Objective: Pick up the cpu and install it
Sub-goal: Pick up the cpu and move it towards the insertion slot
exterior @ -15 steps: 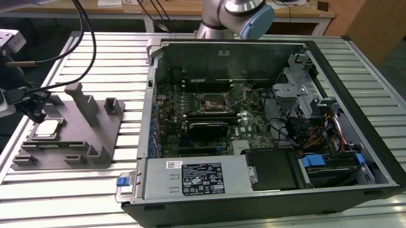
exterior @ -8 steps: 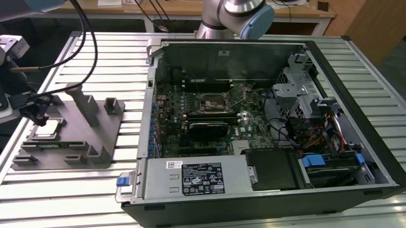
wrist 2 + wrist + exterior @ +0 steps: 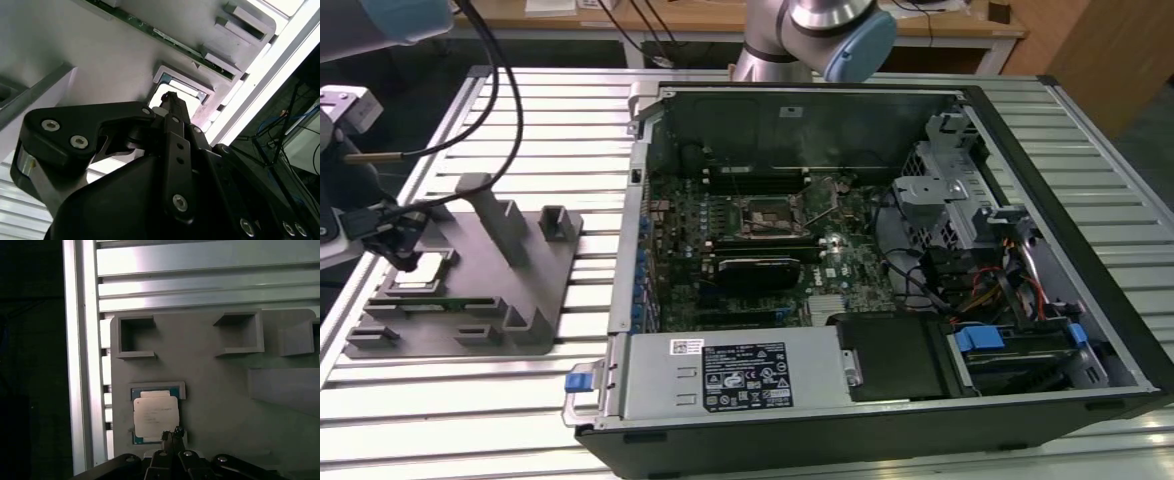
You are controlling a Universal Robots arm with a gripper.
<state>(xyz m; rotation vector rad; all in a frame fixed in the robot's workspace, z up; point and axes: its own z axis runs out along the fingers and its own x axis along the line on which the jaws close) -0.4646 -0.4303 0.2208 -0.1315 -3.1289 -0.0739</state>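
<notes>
Gripper (image 3: 172,434), fingers pressed together on nothing, poised at the edge of the cpu (image 3: 156,415), which lies flat in its recess on the grey fixture (image 3: 220,400) (beside the open computer case (image 3: 801,115)). Risk: closed tips descending may scrape or tilt the chip rather than grasp it.

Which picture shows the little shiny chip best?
The first wrist view. It looks straight down on the cpu, so nearly its whole silvery top shows, lying in the grey fixture. The exterior view shows it as a small pale patch by the gripper. In the second wrist view the gripper hides most of it.
</notes>
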